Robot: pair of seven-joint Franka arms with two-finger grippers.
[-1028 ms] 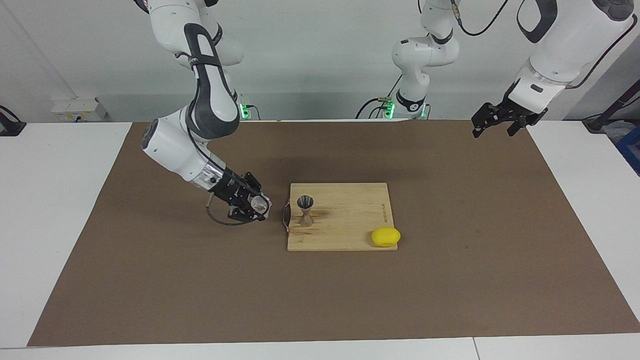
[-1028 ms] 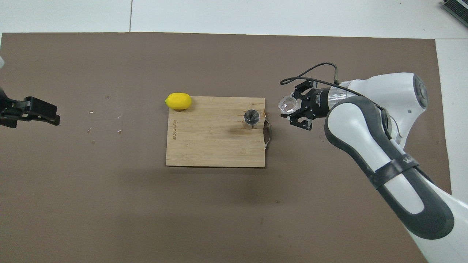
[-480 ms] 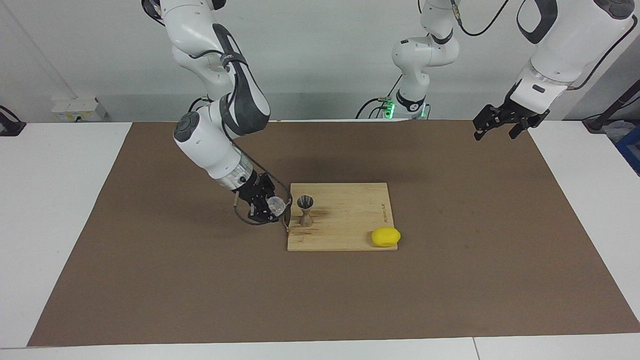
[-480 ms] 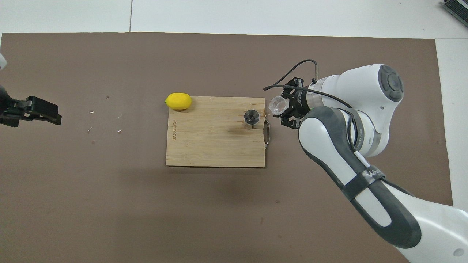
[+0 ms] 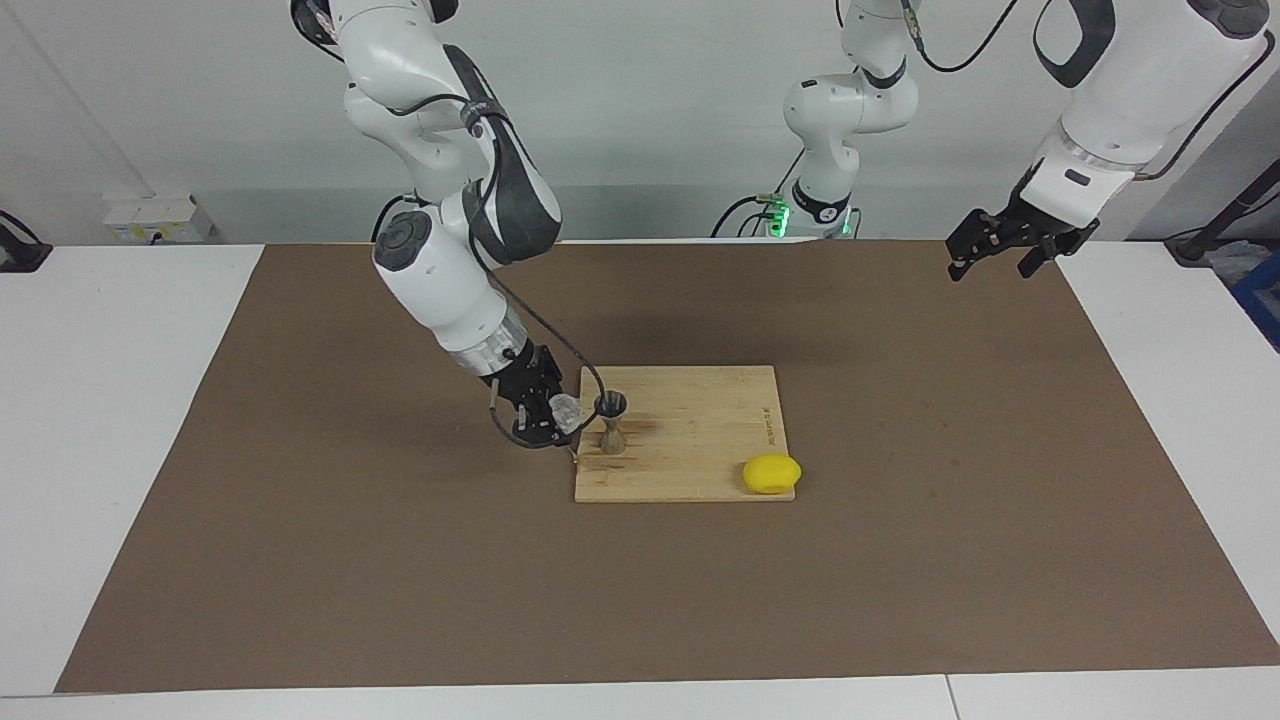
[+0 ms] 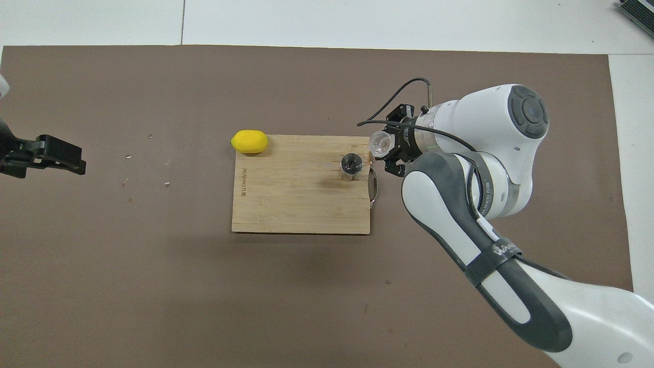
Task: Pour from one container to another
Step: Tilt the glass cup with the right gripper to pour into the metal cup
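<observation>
- Now the right gripper [image 5: 548, 412] is clamped on the clear cup [image 5: 567, 411] and has come closer to the steel jigger [image 5: 611, 422] than it was a second ago.
- Back then the cup hung over the brown mat [image 5: 300, 560], well apart from the jigger. At this moment it is tipped only a little, up in the air, just beside the jigger's top rim, over the handle edge of the wooden cutting board [image 5: 700, 440].
- Seen from above, the cup [image 6: 380, 143] sits over the board's corner, near the jigger [image 6: 351, 166].
- The jigger stands upright on the board, near the board's edge toward the right arm's end of the table. It has not moved.
- The yellow lemon [image 5: 771, 473] lies far from the jigger, at the board's corner toward the left arm's end, resting on the board. It has stayed put too.
- The left gripper [image 5: 994, 249] waits with its jaws apart and nothing in them, high over the mat's edge, well apart from the jigger.
- There is lots of bare board between the jigger and the lemon, and wide bare mat all around the board.
</observation>
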